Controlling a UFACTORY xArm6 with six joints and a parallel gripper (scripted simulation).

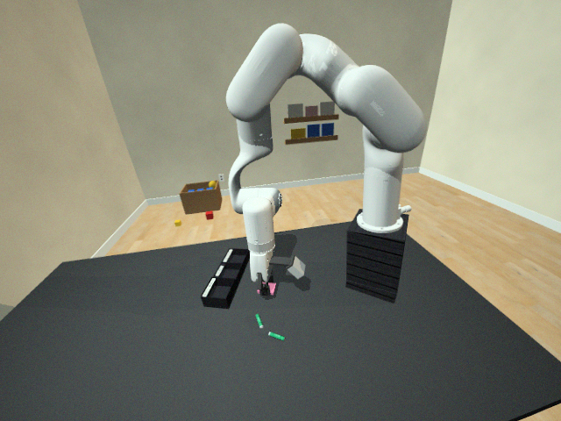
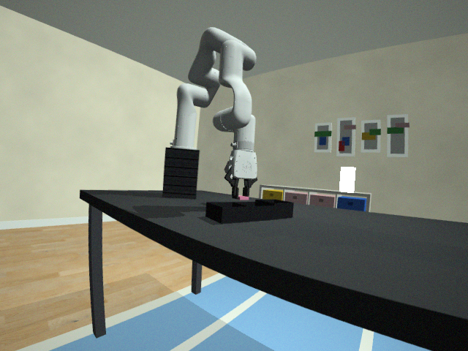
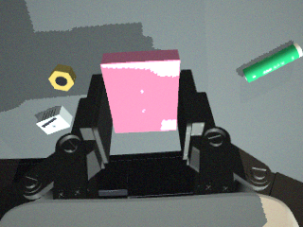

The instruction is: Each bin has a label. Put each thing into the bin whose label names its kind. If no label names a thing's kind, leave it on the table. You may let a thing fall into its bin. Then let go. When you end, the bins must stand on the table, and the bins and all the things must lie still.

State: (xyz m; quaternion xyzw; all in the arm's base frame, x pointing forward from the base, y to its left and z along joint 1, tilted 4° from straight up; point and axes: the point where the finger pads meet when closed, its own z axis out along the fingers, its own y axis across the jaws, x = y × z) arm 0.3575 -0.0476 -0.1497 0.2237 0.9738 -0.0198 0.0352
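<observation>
Gripper (image 3: 146, 135) is clamped on the pink block (image 3: 142, 91), just beside the three-compartment black bin row (image 1: 224, 278). Recommendation: lift vertically above the rim before traversing; labels illegible.

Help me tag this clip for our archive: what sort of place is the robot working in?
Probably a home playroom or hobby room: a wood floor, a cardboard box of toys by the wall, and low drawers under framed pictures. The arm stands on a dark table.
</observation>
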